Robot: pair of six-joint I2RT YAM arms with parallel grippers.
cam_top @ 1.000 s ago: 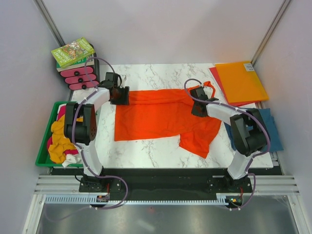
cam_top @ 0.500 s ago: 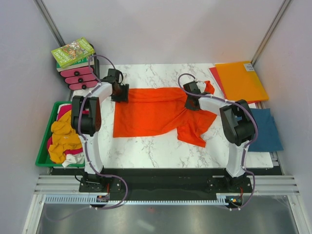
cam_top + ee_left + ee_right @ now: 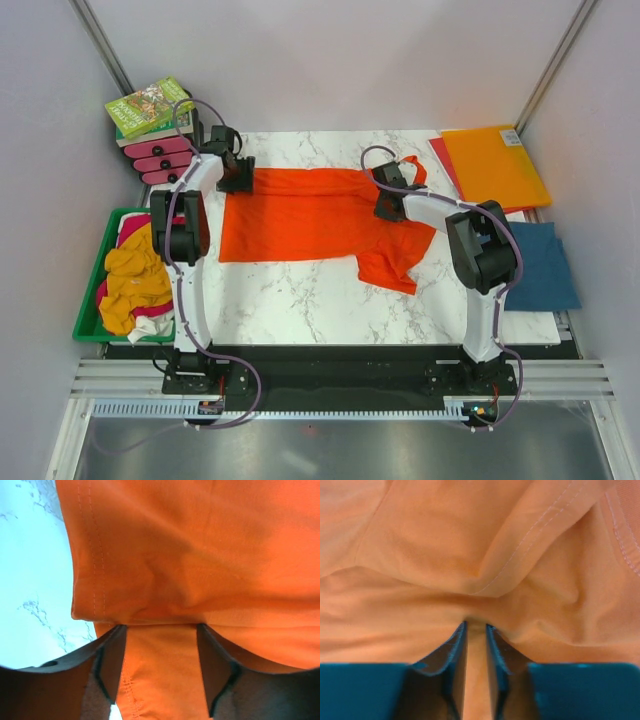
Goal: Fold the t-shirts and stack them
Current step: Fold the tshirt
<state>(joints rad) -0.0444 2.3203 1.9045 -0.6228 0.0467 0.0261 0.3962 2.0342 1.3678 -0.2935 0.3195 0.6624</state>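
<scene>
Dragged leftward, orange t-shirt (image 3: 300,212) shows folds in wrist and top views.

White-shelled arms (image 3: 190,300) with black joints (image 3: 178,238), looping purple cables (image 3: 261,388), dark jaws.

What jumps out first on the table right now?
A bright orange cotton t-shirt sprawls across the white marble table, with the left jaws and right jaws opening over it. A green plastic bin of crumpled coloured tees sits left of the table, and a flat teal-blue t-shirt lies to the right.
</scene>
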